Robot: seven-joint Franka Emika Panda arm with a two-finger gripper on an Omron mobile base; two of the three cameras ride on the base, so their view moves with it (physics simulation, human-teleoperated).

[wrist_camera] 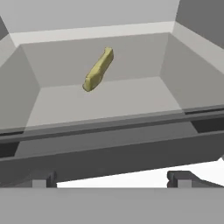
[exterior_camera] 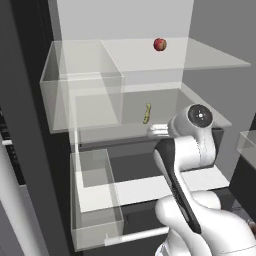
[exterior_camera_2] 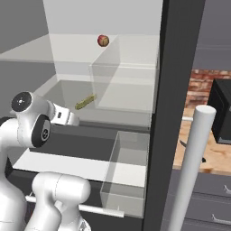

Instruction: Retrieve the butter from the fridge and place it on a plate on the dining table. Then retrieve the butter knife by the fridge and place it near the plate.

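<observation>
Saw butter (wrist_camera: 99, 70) lying slantwise on clear fridge shelf (exterior_camera: 165, 127), long axis running front-to-back; gripper (wrist_camera: 111, 178) jaws spread wide, empty.

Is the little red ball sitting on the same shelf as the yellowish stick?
No, the red ball sits on the shelf above, while the butter lies on the shelf below it.

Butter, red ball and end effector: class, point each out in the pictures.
butter (wrist_camera: 98, 70), hand view, middle of the stick.
red ball (exterior_camera: 160, 44), left base view, its centre.
end effector (wrist_camera: 111, 179), hand view, midway between the open fingertips.
</observation>
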